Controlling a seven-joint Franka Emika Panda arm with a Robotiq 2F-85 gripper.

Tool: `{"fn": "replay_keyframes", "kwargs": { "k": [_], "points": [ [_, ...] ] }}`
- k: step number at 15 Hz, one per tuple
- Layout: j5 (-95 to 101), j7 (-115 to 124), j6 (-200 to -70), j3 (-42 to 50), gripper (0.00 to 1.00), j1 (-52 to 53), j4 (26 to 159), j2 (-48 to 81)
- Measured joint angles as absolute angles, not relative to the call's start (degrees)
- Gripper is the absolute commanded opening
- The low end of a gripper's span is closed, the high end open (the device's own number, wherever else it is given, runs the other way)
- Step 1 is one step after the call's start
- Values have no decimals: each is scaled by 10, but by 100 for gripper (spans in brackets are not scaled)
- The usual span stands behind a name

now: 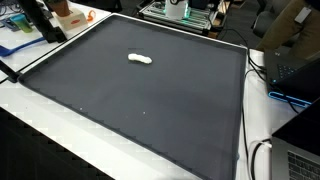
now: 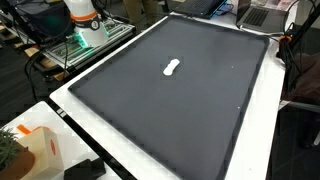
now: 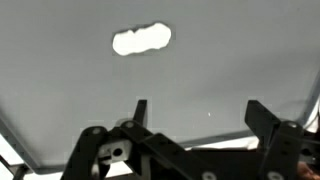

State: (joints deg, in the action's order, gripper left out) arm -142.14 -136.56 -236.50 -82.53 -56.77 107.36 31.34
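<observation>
Wrist view, claw: gripper [image 3: 200, 106] spread wide and empty above the black mat [image 3: 70, 90].
Wrist view, thing: white lump [image 3: 141, 40] lies ahead of the fingertips, well apart from them.
Exterior view, thing: white lump [image 1: 140, 58] lies flat and alone on the black mat [image 1: 150, 115].
Exterior view, mat: white lump [image 2: 172, 68] sits near the middle of the black mat [image 2: 180, 125].
Handling: probably light, soft and lobed; best pinched across its narrow waist.

The gripper [image 3: 195, 105] is black. It has two flat fingers [image 3: 262, 118] with square tips. Black bars hold them, joined by a round silver pin [image 3: 117, 152].
</observation>
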Motion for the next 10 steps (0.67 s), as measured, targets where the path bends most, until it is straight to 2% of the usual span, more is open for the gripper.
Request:
{"fn": "replay_keyframes", "kwargs": {
  "k": [3,10],
  "points": [
    [-1439,-1273,-2334,-836,100,-574,1177,266],
    [-1418,-1105,-2056,-835,100,-607,1372,117]
  ]
}}
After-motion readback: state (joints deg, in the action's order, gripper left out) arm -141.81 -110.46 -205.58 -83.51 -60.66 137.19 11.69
